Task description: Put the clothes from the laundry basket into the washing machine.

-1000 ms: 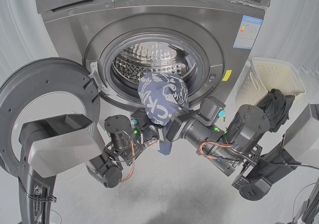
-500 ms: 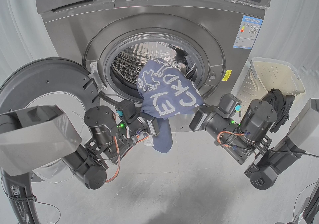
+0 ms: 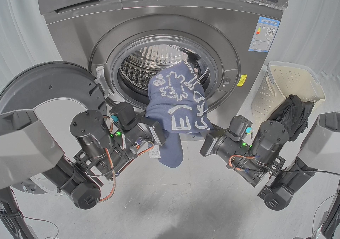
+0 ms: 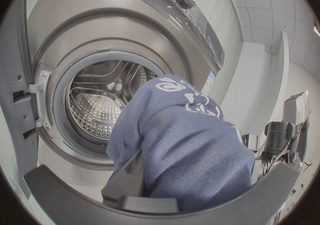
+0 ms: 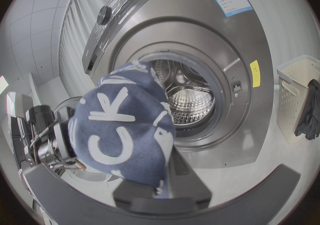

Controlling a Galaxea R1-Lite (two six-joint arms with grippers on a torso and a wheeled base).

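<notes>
Shirt (image 3: 179, 105), navy w/ white print, is held up btwn left pincer (image 3: 157, 132) and right pincer (image 3: 209, 137), both clamped on it. Since 1 sec ago it's been spread wider and lifted. Its top edge is now at the mouth of the drum (image 3: 148, 62).

The shirt (image 3: 179, 108) clamped in my left gripper (image 4: 141, 177) and right gripper (image 5: 168, 169) covers their tips and the right side of the drum (image 3: 152, 62) mouth. Black cloth (image 3: 294, 114) hides the basket's (image 3: 279, 69) near rim.
</notes>
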